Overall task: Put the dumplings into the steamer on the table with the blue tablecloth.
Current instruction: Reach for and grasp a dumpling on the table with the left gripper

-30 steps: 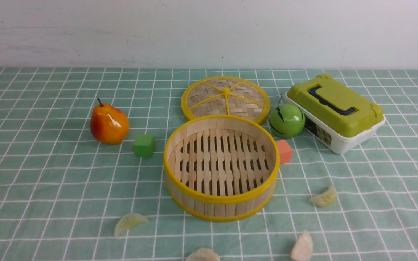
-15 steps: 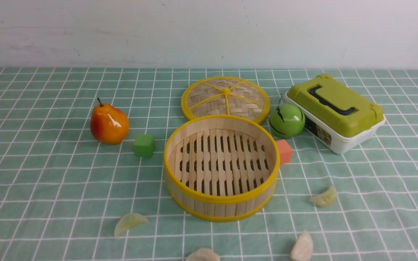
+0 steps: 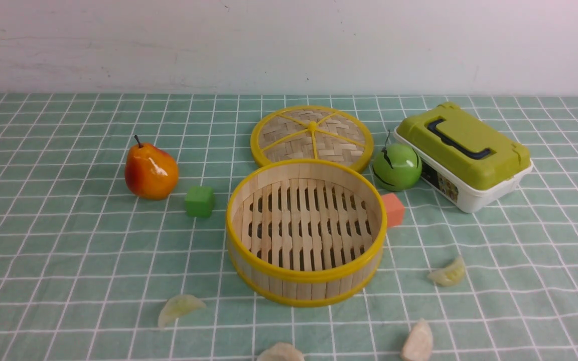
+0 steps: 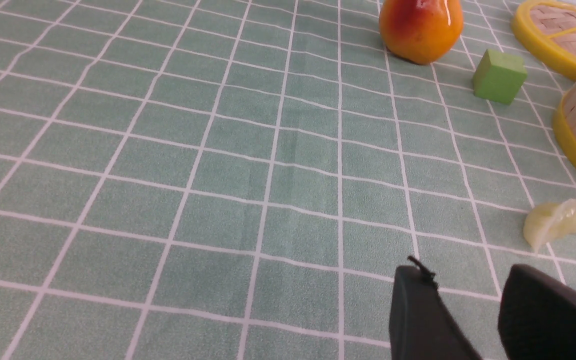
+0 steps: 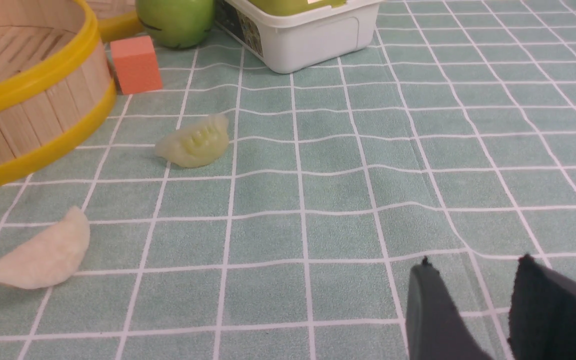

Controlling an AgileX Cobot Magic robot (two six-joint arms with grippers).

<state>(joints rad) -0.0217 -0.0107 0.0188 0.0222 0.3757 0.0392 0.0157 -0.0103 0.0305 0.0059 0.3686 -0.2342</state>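
Observation:
The steamer [image 3: 306, 278] stands empty at the middle of the blue tablecloth [image 3: 68, 240] that covers the table. Four dumplings lie on the cloth in front of it: one at the front left [image 3: 178, 307], one at the bottom edge [image 3: 280, 352], one at the front right [image 3: 418, 342], one to the right [image 3: 448, 273]. My left gripper [image 4: 463, 280] is open and empty above the cloth, near the front left dumpling [image 4: 558, 222]. My right gripper [image 5: 473, 267] is open and empty, with two dumplings [image 5: 195, 142] [image 5: 43, 255] ahead of it. Neither gripper shows in the front view.
The woven lid [image 3: 311, 135] lies behind the steamer. A pear [image 3: 150, 170] and green cube [image 3: 199, 201] are at the left. An orange block [image 3: 393, 209], green apple [image 3: 397, 166] and green-lidded white box [image 3: 462, 153] are at the right.

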